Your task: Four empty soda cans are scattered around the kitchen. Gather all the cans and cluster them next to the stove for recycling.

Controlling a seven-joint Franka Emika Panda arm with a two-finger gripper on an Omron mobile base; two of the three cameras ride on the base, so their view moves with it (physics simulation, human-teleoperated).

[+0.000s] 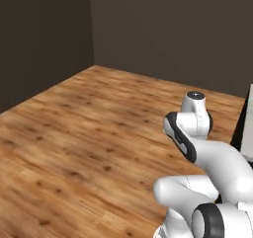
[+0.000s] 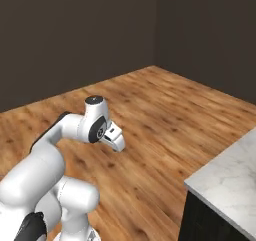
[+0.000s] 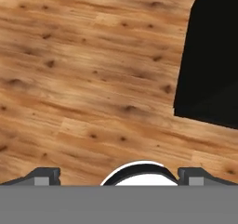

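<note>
While the one white arm folds low over the wooden floor, its single gripper points down at bare planks, its two dark fingertips set as wide apart as they go with nothing between them. Two dark walls meet in one far corner. To the right, one marble-topped counter with a black side stands near the arm. No soda can or stove can be made out, so I cannot tell where they are.
</note>
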